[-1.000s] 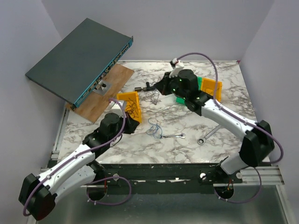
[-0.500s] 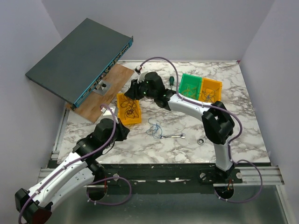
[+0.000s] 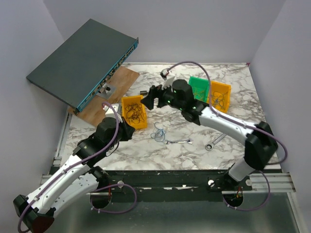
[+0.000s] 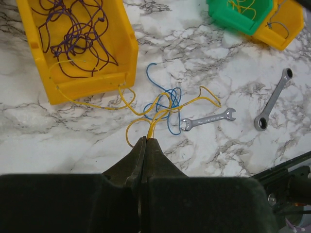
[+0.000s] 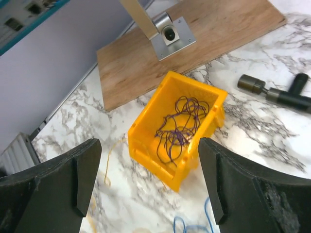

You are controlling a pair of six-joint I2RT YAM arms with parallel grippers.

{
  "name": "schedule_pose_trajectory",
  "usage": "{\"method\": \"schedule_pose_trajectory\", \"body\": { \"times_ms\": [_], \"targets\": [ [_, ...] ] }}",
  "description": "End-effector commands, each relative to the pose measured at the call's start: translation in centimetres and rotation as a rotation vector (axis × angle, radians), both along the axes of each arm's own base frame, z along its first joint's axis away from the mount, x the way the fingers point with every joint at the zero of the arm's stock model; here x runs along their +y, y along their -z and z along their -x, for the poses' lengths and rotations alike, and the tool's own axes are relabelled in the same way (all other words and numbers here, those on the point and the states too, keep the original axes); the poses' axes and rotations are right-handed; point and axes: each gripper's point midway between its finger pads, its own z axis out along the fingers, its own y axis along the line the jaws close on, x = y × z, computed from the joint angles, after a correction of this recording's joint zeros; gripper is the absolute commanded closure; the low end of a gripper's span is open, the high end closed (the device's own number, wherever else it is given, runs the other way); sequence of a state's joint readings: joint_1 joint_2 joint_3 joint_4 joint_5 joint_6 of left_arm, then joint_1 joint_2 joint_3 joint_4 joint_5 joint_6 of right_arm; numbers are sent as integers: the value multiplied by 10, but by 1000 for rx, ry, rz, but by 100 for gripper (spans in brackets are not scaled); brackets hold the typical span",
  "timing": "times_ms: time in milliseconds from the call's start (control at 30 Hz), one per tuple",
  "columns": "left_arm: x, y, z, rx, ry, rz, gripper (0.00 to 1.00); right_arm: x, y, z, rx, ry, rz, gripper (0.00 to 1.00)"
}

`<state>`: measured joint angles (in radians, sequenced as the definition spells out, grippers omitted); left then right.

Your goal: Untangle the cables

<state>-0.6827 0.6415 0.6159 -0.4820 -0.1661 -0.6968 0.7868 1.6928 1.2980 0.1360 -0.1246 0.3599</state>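
**Wire pinched on the left, right hand wide over the bin**

My left gripper [image 4: 144, 141] is closed tight on the yellow wire [image 4: 160, 114], well above the marble. I read that as an anchor, so the knot can be drawn apart. The blue cable lies tangled on the table between the yellow bin [image 4: 92, 83] and the small wrench [image 4: 208, 119]. One yellow strand hangs in the air beside the bin.

My right gripper [image 5: 149, 145] hangs above that bin with its fingers spread far apart and nothing between them. The purple wires [image 5: 177, 128] lie in the bin below.

I cannot tell how many strands the left fingertips trap; the pinch is dark. Where the blue loop [image 4: 170, 97] crosses the yellow, over or under is unclear. The right wrist view cuts the tangle off at its bottom edge, and from above the wires barely show.
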Motion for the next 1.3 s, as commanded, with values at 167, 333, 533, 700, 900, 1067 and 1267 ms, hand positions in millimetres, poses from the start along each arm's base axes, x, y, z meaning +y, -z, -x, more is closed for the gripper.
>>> {"method": "schedule_pose_trajectory", "body": {
  "times_ms": [167, 333, 533, 700, 900, 1067, 1267],
  "targets": [
    [-10, -69, -26, -110, -19, 45, 100, -90, 50, 78, 31, 37, 75, 9],
    [-31, -90, -30, -123, 42, 120, 100, -97, 87, 109, 91, -35, 41, 6],
    [-46, -107, -29, -138, 107, 163, 100, -91, 89, 125, 2, -151, -12, 1],
    [-51, -124, -27, -153, 148, 169, 100, -77, 77, 131, -91, -234, -90, 7],
    [-62, -148, -16, -170, 213, 242, 100, -55, 102, 119, -106, -232, -43, 12],
    [-69, -166, -10, -185, 260, 285, 100, -49, 116, 96, -78, -120, -37, 76],
    [-49, -193, -24, -253, 148, 259, 100, -95, 118, 92, -12, 132, -115, 99]
  ]
}}
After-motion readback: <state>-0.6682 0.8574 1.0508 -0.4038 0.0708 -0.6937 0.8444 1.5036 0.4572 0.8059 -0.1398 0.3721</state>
